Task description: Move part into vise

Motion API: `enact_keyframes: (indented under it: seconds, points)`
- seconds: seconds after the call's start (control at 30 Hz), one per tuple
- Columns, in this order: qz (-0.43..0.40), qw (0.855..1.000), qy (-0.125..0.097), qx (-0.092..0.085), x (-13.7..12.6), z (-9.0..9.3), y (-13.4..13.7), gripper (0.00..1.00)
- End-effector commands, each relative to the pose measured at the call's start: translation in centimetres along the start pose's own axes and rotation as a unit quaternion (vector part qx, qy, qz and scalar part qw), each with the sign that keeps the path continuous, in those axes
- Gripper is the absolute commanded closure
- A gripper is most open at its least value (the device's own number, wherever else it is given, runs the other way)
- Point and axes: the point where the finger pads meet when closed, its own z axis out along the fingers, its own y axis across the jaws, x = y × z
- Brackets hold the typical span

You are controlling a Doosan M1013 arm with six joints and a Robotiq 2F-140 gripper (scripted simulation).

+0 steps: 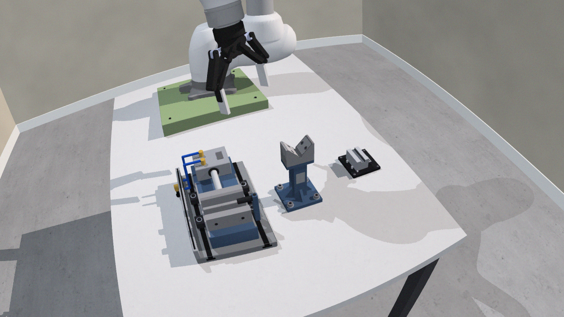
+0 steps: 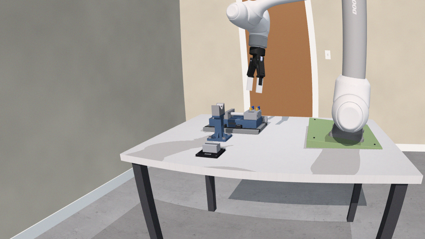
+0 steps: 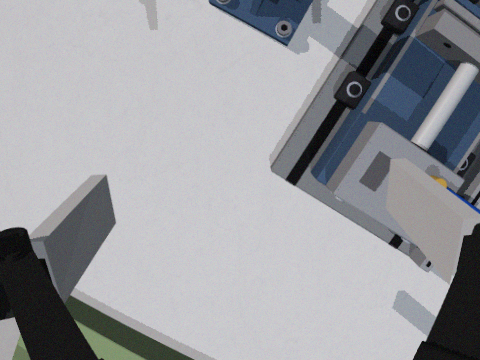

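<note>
White counter (image 2: 276,154) carrying, in a row, a black infeed plate (image 1: 370,168), a blue-footed V-block (image 1: 296,151) and a vise (image 1: 220,204). Grey part (image 1: 358,158) sits on the infeed plate with what looks like its slot facing up, though it is small in view. Robot gripper (image 2: 254,85) hangs high in the air between the vise and the green base plate (image 2: 317,139), well apart from the part. Its fingers are spread fully wide and hold nothing. Vise jaws stand apart, with the work stop (image 1: 245,200) pointing between them.
</note>
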Motion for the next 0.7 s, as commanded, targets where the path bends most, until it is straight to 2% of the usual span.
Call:
enact_keyframes:
  seconds: [0.0, 0.03, 0.23, 0.27, 0.3, 0.37, 0.4, 0.47, 0.53, 0.67]
  points:
    - [-0.085, 0.996, -0.016, 0.006, 4.2, -0.2, -1.3, 0.0]
    - [-0.089, 0.996, -0.017, 0.006, 4.4, -0.2, -1.4, 0.0]
    - [-0.201, 0.979, -0.037, 0.012, 9.8, -0.3, -4.2, 0.0]
    - [-0.202, 0.979, -0.037, 0.012, 9.8, -0.3, -4.2, 0.0]
    - [-0.235, 0.971, -0.042, 0.014, 11.4, -0.3, -5.2, 0.0]
    - [-0.255, 0.966, -0.046, 0.015, 12.4, -0.2, -5.9, 0.0]
    - [-0.282, 0.958, -0.051, 0.017, 13.7, -0.2, -6.8, 0.0]
    - [-0.282, 0.958, -0.051, 0.017, 13.7, -0.2, -6.8, 0.0]
    - [-0.342, 0.938, -0.061, 0.02, 16.6, 0.0, -9.1, 0.0]
    - [-0.388, 0.919, -0.069, 0.022, 18.9, 0.2, -11.2, 0.0]
